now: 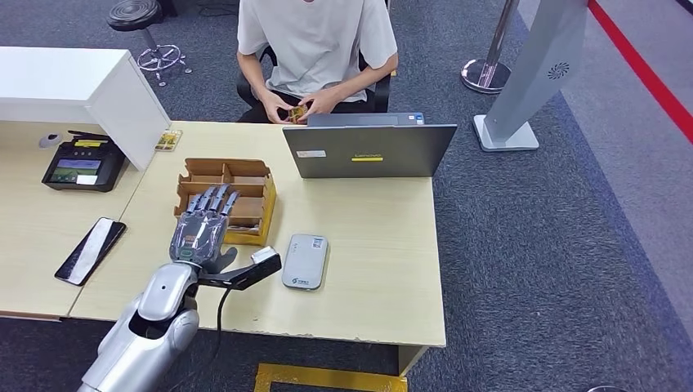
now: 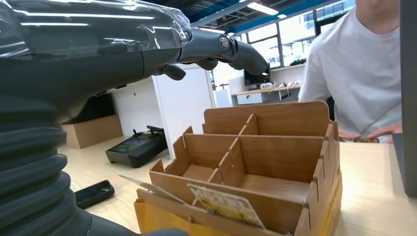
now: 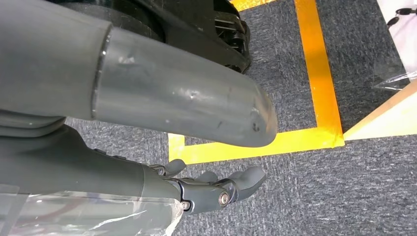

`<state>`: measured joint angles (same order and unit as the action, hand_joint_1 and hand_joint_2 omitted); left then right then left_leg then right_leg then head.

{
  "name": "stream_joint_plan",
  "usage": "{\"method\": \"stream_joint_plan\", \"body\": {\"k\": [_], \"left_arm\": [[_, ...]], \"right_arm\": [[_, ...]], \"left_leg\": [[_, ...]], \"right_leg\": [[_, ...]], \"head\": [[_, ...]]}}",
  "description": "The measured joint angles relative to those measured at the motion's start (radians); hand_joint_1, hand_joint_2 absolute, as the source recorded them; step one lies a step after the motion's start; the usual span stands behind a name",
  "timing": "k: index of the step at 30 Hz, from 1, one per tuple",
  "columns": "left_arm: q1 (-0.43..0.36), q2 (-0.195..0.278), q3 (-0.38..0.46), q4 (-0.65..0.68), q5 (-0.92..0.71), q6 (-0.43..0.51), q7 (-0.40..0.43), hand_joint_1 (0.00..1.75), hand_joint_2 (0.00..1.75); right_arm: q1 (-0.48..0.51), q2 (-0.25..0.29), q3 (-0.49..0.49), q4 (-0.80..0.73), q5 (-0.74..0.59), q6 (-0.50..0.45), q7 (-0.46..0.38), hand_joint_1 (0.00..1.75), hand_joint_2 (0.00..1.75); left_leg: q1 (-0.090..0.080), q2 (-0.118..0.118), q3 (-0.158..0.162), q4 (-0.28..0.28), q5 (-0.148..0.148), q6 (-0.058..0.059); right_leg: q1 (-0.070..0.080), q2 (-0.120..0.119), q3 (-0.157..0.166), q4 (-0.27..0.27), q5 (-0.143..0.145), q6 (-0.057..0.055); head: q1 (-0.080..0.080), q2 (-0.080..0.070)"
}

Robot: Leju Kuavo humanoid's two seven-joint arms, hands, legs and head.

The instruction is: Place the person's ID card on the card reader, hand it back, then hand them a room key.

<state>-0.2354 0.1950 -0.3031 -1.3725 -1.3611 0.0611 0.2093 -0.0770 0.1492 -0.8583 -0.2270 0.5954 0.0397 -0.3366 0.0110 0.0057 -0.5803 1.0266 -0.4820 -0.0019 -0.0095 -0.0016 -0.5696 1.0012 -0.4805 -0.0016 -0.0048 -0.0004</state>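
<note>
Left hand [image 1: 203,231] nearest, fingers spread flat, holding nothing, hovering over wooden box [image 1: 245,189], likely poised for room key [image 2: 225,205] slotted in front compartment. Right hand [image 3: 216,189] hangs over floor, fingers loosely apart, idle. ID card [image 1: 297,113] in person's hands [image 1: 315,104], well apart from reader [image 1: 305,260] on table [image 1: 368,245]; likely handed back already.

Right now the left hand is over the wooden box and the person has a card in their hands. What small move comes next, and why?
Probably lower the left hand into the wooden box front slot and pinch the card standing there. Its fingers hover spread above the box holding nothing, and the person already holds a card.
</note>
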Motion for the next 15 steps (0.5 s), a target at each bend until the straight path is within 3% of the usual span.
{"method": "stream_joint_plan", "body": {"k": [15], "left_arm": [[-0.059, -0.026, 0.000, 0.060, -0.018, 0.005, 0.001, 0.00, 1.75]], "right_arm": [[-0.005, 0.000, 0.000, 0.000, 0.009, 0.001, 0.002, 0.00, 0.00]], "left_leg": [[0.000, 0.000, 0.000, 0.000, 0.000, 0.000]], "right_leg": [[0.000, 0.000, 0.000, 0.000, 0.000, 0.000]], "head": [[0.000, 0.000]]}}
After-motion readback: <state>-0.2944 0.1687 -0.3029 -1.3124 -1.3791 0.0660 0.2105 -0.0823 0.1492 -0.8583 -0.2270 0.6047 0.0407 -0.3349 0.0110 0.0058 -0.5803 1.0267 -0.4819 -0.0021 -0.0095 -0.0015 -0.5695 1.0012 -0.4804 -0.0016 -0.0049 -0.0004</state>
